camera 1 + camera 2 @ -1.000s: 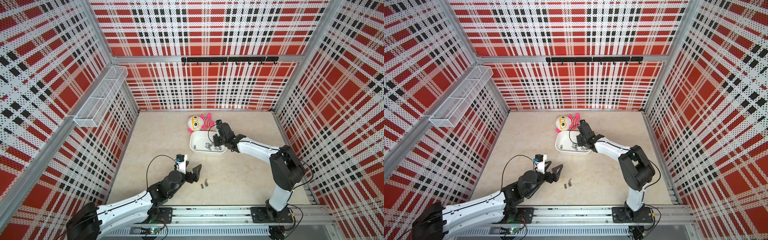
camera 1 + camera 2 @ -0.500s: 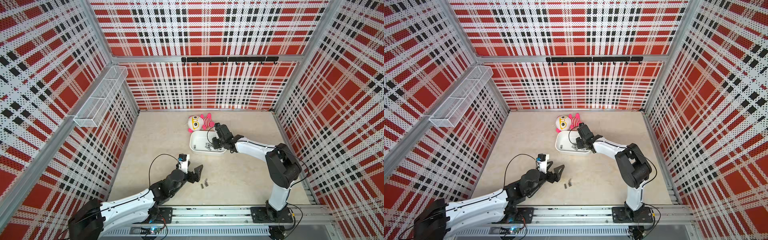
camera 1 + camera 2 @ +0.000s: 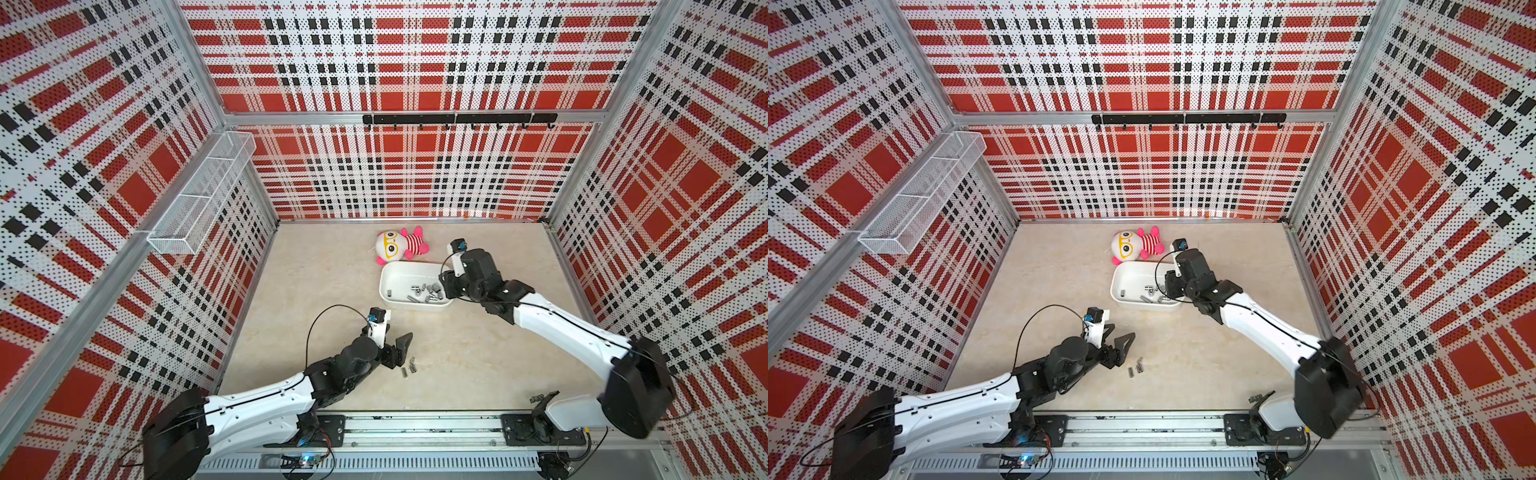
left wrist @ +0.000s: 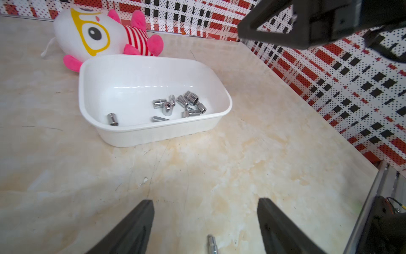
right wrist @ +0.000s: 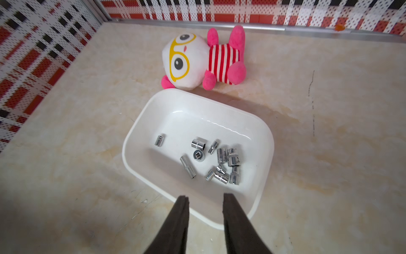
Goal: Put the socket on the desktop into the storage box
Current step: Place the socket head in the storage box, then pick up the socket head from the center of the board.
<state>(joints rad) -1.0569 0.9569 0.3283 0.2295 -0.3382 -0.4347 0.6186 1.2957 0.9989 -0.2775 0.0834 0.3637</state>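
Socket point(image 4: 213, 245) lies half cut off within the wide-spread left hand point(image 4: 205, 200); right hand point(image 5: 204, 195) slightly parted, empty.

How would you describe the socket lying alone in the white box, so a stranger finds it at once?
On the desktop, find the white storage box beside the plush doll. Most sockets inside crowd together; this socket lies by itself, apart from them.

Box mid-desktop, doll behind, strays in front.
The box point(image 3: 401, 274) sits on the desktop point(image 3: 324, 291), the doll point(image 3: 397, 247) just behind its far rim. Sockets point(image 3: 428, 291) cluster in its right half, with a lone socket point(image 3: 389, 292) at its left. Loose sockets point(image 3: 408, 369) lie before it, well apart.
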